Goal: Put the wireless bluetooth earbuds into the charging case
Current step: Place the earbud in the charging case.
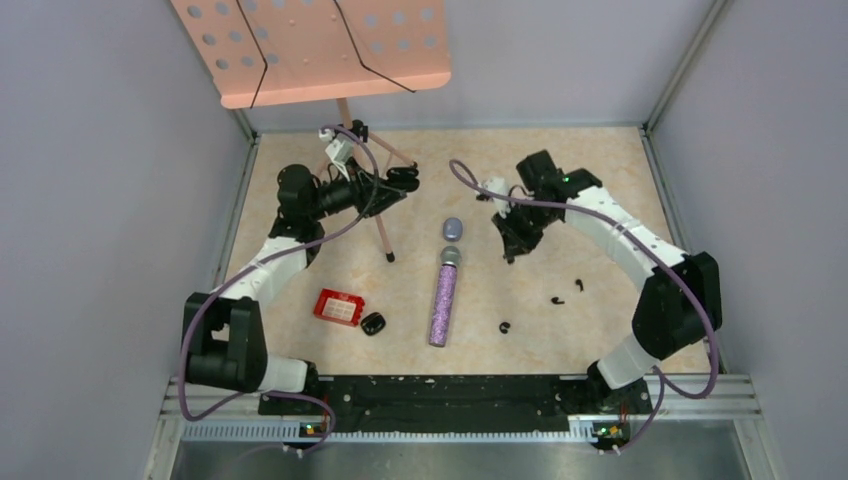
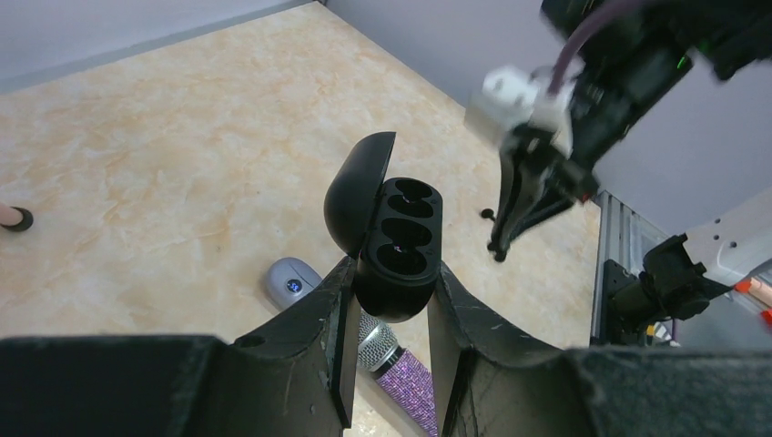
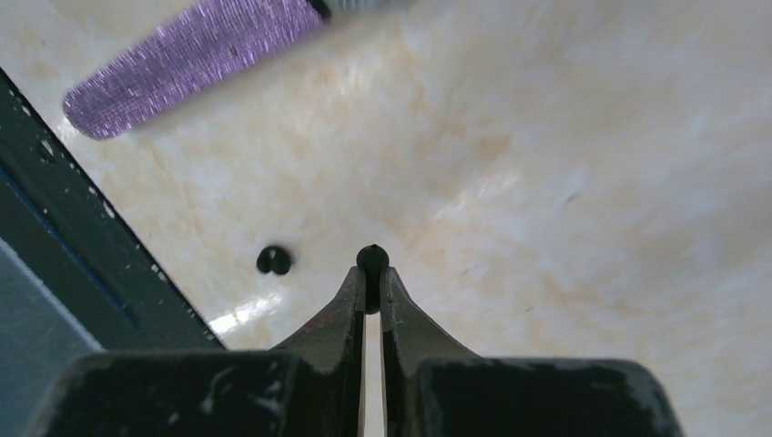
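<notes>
Seen from above, take the glittery purple microphone [image 1: 443, 300] as your marker: its long axis runs near to far, with the grey head at the far end. Your left gripper [image 1: 403, 180] hangs to the far left of that head, and your right gripper [image 1: 512, 250] just to its right. You can count three loose black earbuds on the table, all right of the microphone: one earbud [image 1: 505, 327] near the handle end, and two more [image 1: 556, 299] [image 1: 580, 284] farther right. They are too small here to tell which way their stems point. There are three cases: a pale purple case [image 1: 452, 228] just beyond the head, a closed black case [image 1: 373, 324] left of the handle end with a red box [image 1: 338, 307] just left of it, and the one your left arm carries. In the left wrist view, your left fingers [image 2: 332, 309] are clamped on the open black charging case [image 2: 398, 250] above the microphone's head. Its long axis points away from the camera, the lid [image 2: 357, 187] is swung open to the left, and the glossy wells face up. You cannot tell whether anything sits in them. In the right wrist view, your right jaws are almost together, pinching a held earbud [image 3: 371, 257]. Only its rounded, glossy black end shows past the tips, so its stem direction is hidden. One more black earbud lies on the table below the microphone's handle.
</notes>
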You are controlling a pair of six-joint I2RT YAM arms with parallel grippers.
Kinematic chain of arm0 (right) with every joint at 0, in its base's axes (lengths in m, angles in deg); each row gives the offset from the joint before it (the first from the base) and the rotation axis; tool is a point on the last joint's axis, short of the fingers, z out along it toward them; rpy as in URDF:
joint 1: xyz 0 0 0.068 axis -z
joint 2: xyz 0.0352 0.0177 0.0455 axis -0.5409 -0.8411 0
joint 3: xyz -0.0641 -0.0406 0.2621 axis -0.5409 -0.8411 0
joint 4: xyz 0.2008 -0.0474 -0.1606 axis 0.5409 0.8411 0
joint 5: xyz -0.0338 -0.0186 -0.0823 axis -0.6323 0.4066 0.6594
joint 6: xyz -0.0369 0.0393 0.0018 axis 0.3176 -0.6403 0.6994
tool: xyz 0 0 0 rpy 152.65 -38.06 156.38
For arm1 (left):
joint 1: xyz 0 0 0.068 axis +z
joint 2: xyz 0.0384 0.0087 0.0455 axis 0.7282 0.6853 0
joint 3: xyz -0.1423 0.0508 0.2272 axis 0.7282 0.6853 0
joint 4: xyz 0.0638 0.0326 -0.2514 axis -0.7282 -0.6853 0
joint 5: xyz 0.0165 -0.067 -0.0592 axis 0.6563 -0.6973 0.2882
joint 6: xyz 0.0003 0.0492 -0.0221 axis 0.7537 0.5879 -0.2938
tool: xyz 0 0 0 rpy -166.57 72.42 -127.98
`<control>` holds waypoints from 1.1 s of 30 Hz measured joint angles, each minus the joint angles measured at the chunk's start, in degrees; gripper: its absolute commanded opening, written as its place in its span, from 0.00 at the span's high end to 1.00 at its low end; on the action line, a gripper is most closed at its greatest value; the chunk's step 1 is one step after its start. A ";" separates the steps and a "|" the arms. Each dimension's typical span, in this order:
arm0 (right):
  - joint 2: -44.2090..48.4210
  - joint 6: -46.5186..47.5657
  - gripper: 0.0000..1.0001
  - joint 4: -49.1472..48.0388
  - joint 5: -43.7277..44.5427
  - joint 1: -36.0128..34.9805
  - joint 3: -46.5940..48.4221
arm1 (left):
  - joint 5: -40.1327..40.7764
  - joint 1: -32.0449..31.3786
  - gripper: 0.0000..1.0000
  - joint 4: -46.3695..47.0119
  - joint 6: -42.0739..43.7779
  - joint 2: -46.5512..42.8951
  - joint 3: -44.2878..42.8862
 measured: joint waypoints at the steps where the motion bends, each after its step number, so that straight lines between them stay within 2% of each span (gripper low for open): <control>1: 0.00 2.29 1.00 0.83 -0.72 -0.11 3.82 | -0.90 -0.20 1.00 0.37 0.44 0.31 0.00; 8: -2.60 17.29 1.00 10.08 -4.57 -4.85 36.00 | -6.78 -4.42 1.00 0.59 5.81 1.95 -0.04; 11: -5.90 19.08 1.00 13.33 -5.88 -8.02 48.13 | -8.63 -6.78 1.00 0.59 8.55 2.10 -0.24; 14: -9.20 19.12 1.00 15.74 -6.49 -10.69 55.58 | -9.90 -8.37 1.00 0.61 10.43 2.16 -0.46; 22: -13.51 18.45 1.00 18.58 -6.49 -16.31 57.70 | -11.67 -10.93 1.00 0.61 12.74 2.97 -1.53; 33: -13.75 17.86 1.00 17.59 -5.53 -18.27 57.51 | -12.90 -12.13 1.00 0.66 14.03 2.97 -2.91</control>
